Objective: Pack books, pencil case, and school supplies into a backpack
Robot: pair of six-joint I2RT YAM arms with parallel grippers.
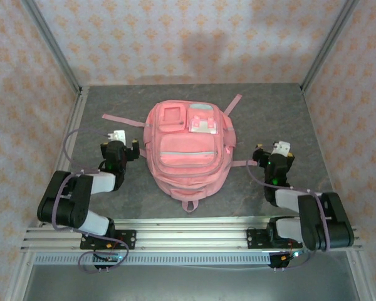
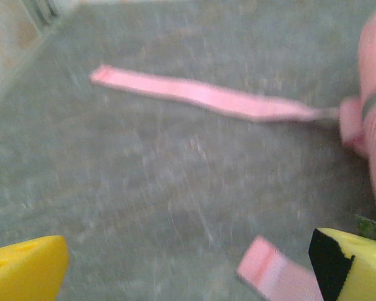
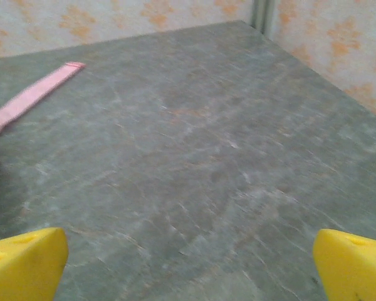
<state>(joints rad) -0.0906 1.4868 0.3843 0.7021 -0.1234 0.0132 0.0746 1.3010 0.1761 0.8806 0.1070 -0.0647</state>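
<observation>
Backpack [image 1: 187, 150] lies flat, front up, mid-table [image 1: 100, 106]; zips look shut. Left gripper [image 2: 188, 273] and right gripper [image 3: 188, 266] flank it, both spread wide, holding nothing. Not started or finished, can't tell which. If starting, the main zip needs opening first.

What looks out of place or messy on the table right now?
Nothing spilled or damaged. The pink backpack lies flat, but its straps sprawl loose over the table: the left strap stretches sideways and the right strap angles toward the far corner.
</observation>
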